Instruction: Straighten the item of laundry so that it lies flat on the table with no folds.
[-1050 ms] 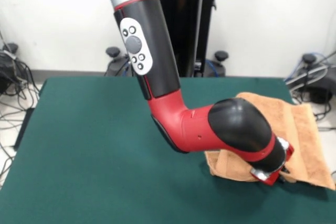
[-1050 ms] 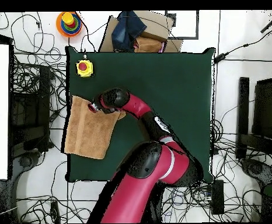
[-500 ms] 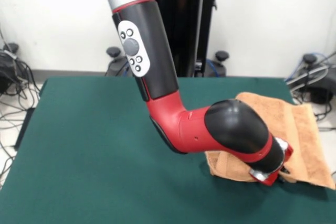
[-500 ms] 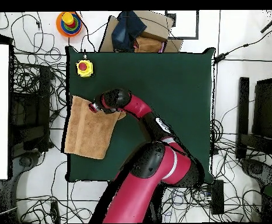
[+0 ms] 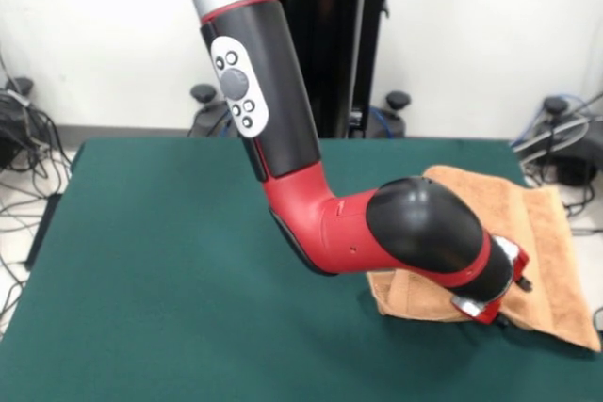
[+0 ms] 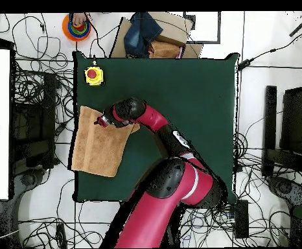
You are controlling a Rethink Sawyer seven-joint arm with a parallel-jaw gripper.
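While the table (image 5: pixel 141 261) lay bare across its left and middle in the front view, the arm (image 5: pixel 283 129) reached down to the right edge, where the towel (image 5: pixel 546 233) lay, its near corner bunched. The gripper (image 5: pixel 495 313) (image 6: pixel 102 121) sat low on that fold; it was open, not clenched.

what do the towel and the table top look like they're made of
The towel looks like soft terry cloth, orange-tan and matte: it slumps and bunches into a thick fold near the gripper. The table top seems covered in dark green felt or similar fabric: flat, even, no shine. Neither weave is clear enough to confirm.
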